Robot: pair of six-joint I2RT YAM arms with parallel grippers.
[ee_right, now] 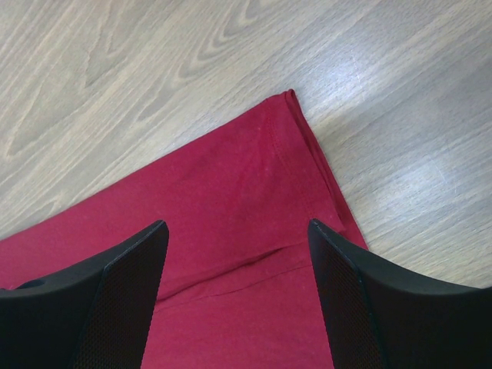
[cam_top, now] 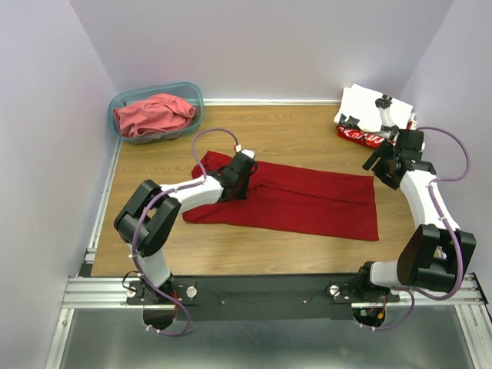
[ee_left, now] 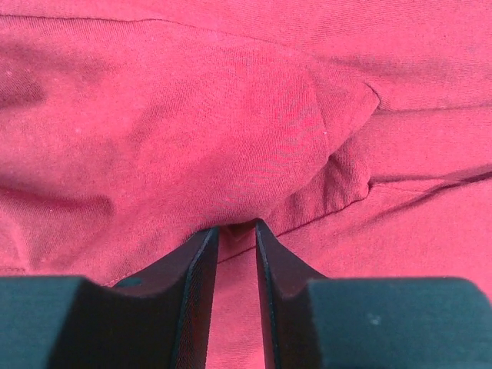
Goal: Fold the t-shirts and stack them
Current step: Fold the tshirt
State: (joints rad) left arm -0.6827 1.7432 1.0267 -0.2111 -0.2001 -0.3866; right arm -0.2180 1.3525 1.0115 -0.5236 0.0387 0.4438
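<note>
Taking hold of the deep red t-shirt for its next fold seems to be the step in hand, and it will go well only if both grips are sound. The left gripper has its jaws drawn close on a small pucker of cloth at the shirt's left end, and that pinch should take in every layer (a single ply would likely peel away and leave the rest behind). The right gripper, jaws wide apart and holding nothing, hangs over the shirt's far right corner and would need to come down squarely on that hem corner before any lift. Keeping the cloth low and lightly taut between the two should, I judge, let the edges meet cleanly. The shirt lies in the middle of the table as a long flat band running left to right, smooth over its right half with a neat stitched hem, rumpled and creased at the left where a seam shows
</note>
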